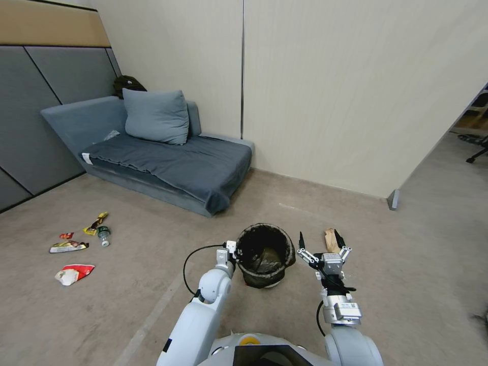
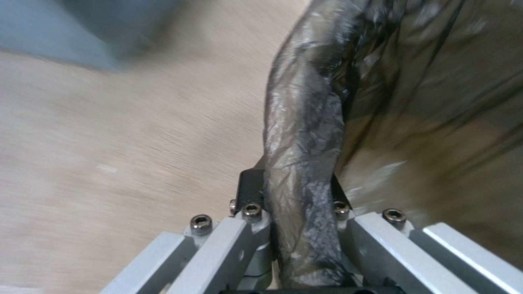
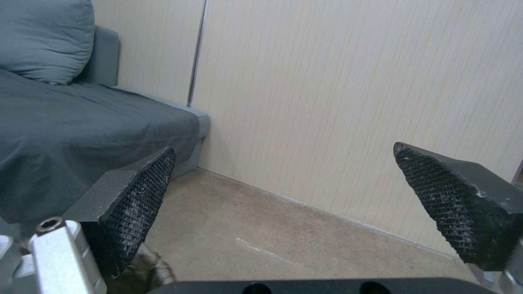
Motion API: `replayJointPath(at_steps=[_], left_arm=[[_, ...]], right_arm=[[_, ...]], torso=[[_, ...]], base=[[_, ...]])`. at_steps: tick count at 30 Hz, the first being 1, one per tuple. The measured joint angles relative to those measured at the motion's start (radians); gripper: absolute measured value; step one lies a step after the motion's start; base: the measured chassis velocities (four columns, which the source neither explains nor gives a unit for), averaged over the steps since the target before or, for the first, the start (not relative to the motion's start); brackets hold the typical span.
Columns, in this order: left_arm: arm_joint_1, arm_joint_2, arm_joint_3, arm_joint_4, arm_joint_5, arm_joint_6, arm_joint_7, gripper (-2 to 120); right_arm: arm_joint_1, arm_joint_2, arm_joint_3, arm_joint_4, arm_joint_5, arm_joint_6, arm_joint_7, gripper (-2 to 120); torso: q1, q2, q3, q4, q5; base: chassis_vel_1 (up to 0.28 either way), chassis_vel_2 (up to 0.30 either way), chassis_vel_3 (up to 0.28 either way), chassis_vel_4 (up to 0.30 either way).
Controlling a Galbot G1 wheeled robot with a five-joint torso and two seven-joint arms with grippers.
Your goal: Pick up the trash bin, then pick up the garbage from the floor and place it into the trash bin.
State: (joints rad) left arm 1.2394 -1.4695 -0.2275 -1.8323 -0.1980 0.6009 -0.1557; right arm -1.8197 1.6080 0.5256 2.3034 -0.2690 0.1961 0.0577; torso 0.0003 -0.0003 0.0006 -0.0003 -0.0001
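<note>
Now left gripper [image 1: 233, 250] clamped bin [image 1: 265, 255] rim at its 9 o'clock, bag liner pinched between fingers [image 2: 251, 185]. Right gripper [image 1: 320, 243] hung beside bin at 3 o'clock, fingers [image 3: 139, 196] spread, empty. Litter [image 1: 76, 247] lay on floor [image 1: 152, 264], 9 o'clock, well apart.

Both arms are stretched forward and low in front of the torso, elbows bent, the right wrist much higher than the left. The left tool [image 1: 235, 252] sits at the end of a white forearm, a black cable looping off the wrist, and its fingers [image 2: 249, 185] are pinched tight on the bagged rim of the trash bin [image 1: 264, 254], one inside and one outside. The right tool [image 1: 321, 242] hangs free off to the side, its black textured pads [image 3: 139, 204] spread wide apart with nothing between them, pointing ahead.
</note>
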Motion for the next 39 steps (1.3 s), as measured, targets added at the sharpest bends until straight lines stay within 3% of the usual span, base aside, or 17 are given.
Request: replayJointPath(at_steps=[12,19,21,25,39], left_arm=[[0.093,-0.003,-0.071,-0.151,0.091,-0.037,0.022,1],[0.217,-0.028,-0.098,-0.309,0.174,-0.088,0.057,1],[0.221,-0.029,-0.099,-0.314,0.176,-0.09,0.057,1],[0.281,-0.047,-0.105,-0.395,0.215,-0.129,0.06,1],[0.348,-0.068,-0.099,-0.468,0.25,-0.205,0.012,1]], right_arm=[[0.004,0.0,-0.018,-0.001,-0.004,0.012,0.0,100],[0.001,0.0,-0.017,0.021,0.021,0.013,0.002,100],[0.001,0.0,-0.017,0.021,0.021,0.013,0.002,100],[0.0,0.0,-0.017,0.024,0.022,0.011,0.011,100],[-0.006,0.0,-0.006,0.038,0.022,-0.025,0.082,100]], torso=[[0.0,0.0,-0.001,0.0003,0.0],[0.0,0.0,-0.001,0.0001,0.0],[0.0,0.0,-0.001,0.0002,-0.0001],[0.0,0.0,-0.001,0.0004,0.0001],[0.0,0.0,-0.001,0.0002,0.0]], base=[[0.0,0.0,0.0,0.0],[0.0,0.0,0.0,0.0],[0.0,0.0,0.0,0.0],[0.0,0.0,0.0,0.0],[0.0,0.0,0.0,0.0]])
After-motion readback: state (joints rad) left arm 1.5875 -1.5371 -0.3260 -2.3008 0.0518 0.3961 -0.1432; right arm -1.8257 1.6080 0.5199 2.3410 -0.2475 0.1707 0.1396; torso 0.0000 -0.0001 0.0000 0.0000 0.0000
